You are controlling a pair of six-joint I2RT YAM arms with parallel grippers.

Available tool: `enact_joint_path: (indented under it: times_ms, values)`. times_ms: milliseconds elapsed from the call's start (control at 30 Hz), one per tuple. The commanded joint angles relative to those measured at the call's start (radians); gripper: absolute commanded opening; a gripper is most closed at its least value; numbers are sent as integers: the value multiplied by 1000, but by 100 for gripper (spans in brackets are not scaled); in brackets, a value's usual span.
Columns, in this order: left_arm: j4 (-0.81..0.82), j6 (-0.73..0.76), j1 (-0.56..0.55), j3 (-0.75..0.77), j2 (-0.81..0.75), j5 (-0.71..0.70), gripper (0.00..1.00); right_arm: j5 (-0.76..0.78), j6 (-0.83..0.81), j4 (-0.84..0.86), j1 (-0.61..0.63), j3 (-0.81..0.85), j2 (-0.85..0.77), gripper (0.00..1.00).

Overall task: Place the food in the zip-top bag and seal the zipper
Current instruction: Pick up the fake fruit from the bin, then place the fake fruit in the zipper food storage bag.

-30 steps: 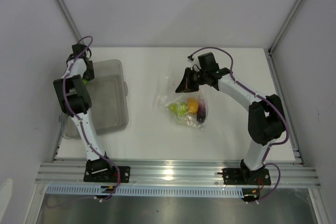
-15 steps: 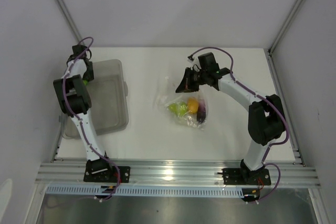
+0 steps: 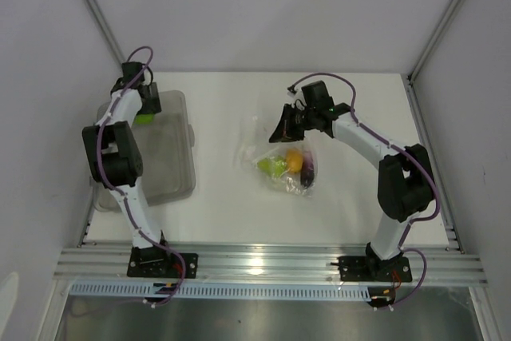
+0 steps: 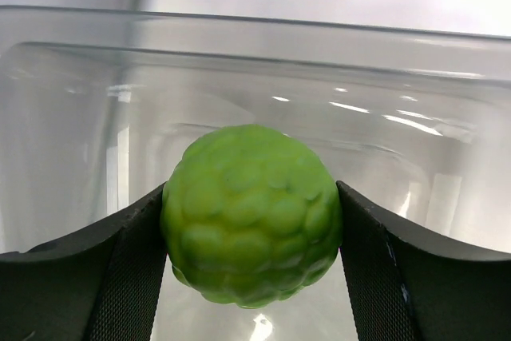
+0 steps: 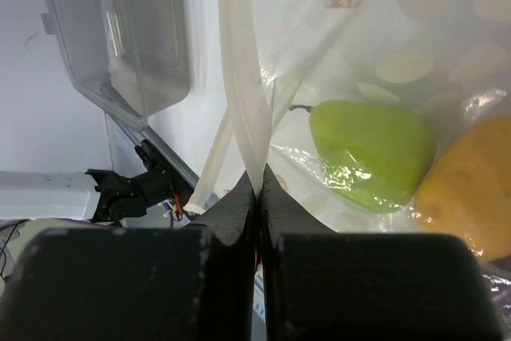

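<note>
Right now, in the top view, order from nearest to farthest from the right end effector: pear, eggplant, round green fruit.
1. pear, in the bag beside the right end effector.
2. eggplant, deeper in the bag, nearer the bases.
3. round green fruit, far left, over the bin.

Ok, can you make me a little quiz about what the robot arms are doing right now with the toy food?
1. True or false: the round green fruit is already inside the zip-top bag.
2. What is the right gripper pinching? A the bag's mouth edge; B the grey bin; C the eggplant.
3. How many toy foods lie inside the bag?
Key: 1 false, the left gripper holds it. 2 A. 3 three.
</note>
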Motion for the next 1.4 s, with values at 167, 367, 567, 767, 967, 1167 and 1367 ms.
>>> enact_joint_path:
  times_ms: [167,367,567,767,967,1167,1367]
  values:
    - [22,-191,-110,-131,-329,208,19,149,-17,-192,32,115,-83,0]
    - [69,-281,-193,-296,-557,416,17,220,-10,-269,40,137,-130,0]
    - [181,-432,-322,-452,-786,680,18,287,26,-336,74,168,-182,0]
    - [282,-488,-537,-536,-910,720,19,326,81,-353,121,134,-230,0]
    - [339,-510,-676,-649,-961,682,19,347,131,-339,147,83,-299,0]
    - [338,-502,-776,-700,-1004,596,20,310,178,-313,150,72,-340,0]
    - [324,-491,-837,-667,-952,556,22,310,191,-318,161,77,-359,0]
